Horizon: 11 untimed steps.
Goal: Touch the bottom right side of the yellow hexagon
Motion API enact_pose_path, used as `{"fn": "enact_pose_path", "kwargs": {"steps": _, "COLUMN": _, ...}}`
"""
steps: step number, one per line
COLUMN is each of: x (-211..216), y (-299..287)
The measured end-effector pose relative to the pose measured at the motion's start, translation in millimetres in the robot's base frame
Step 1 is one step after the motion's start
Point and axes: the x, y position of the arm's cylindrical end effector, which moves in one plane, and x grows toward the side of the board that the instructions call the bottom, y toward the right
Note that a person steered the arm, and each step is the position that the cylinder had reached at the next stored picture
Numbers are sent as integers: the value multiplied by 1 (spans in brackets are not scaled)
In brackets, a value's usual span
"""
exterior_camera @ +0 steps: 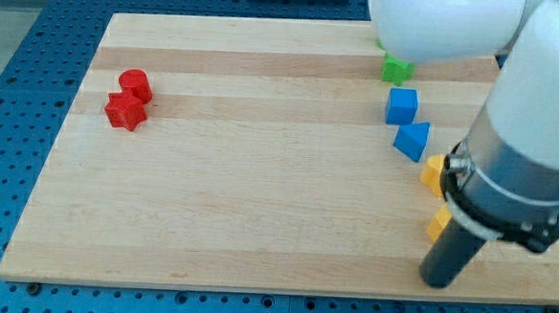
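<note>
Two yellow blocks show at the view's right, both partly hidden by the arm: one (434, 173) just below the blue blocks, another (439, 223) lower down. Which is the hexagon I cannot tell. My tip (441, 283) rests on the board near the bottom edge, just below the lower yellow block and close to its bottom right side. Whether it touches the block is not clear.
A blue cube (402, 105) and a blue wedge-like block (413, 140) sit above the yellow blocks. A green block (396, 70) lies near the top edge under the arm. A red cylinder (135, 83) and a red star-like block (126, 111) sit at the left.
</note>
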Motion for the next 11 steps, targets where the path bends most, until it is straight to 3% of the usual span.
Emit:
{"fn": "enact_pose_path", "kwargs": {"steps": 1, "x": -19, "y": 6}}
{"fn": "enact_pose_path", "kwargs": {"steps": 3, "x": -26, "y": -143}}
{"fn": "enact_pose_path", "kwargs": {"steps": 4, "x": -25, "y": -147}}
{"fn": "enact_pose_path", "kwargs": {"steps": 5, "x": -4, "y": -127}}
{"fn": "enact_pose_path", "kwargs": {"steps": 6, "x": 20, "y": -56}}
{"fn": "enact_pose_path", "kwargs": {"steps": 7, "x": 19, "y": 28}}
{"fn": "enact_pose_path", "kwargs": {"steps": 8, "x": 5, "y": 66}}
{"fn": "enact_pose_path", "kwargs": {"steps": 9, "x": -14, "y": -10}}
{"fn": "enact_pose_path", "kwargs": {"steps": 10, "x": -11, "y": -26}}
{"fn": "enact_pose_path", "kwargs": {"steps": 11, "x": 19, "y": -3}}
